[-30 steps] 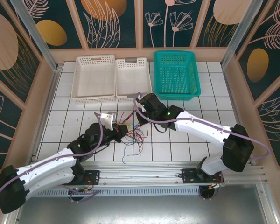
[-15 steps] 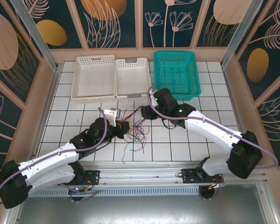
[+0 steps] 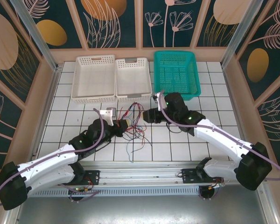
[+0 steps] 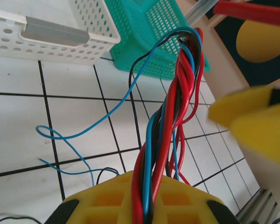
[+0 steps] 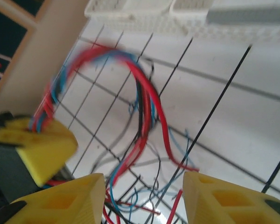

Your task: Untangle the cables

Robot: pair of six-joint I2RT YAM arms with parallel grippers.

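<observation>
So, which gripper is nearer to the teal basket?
Right. The right gripper is just in front of the teal basket, by its left corner; the left gripper is farther left, clamping the cables.

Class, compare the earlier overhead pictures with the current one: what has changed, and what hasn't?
The right gripper moved slightly rightward and is open. The cables shifted slightly. The left gripper stayed clamped on the cables; the baskets did not move.

Two white plastic baskets (image 3: 95,98) and, rightmost, a teal plastic basket (image 3: 176,96) line the tiled table's (image 3: 191,149) far edge. Thin multicoloured wire cables (image 3: 136,127) trail before them, mid-table.
</observation>
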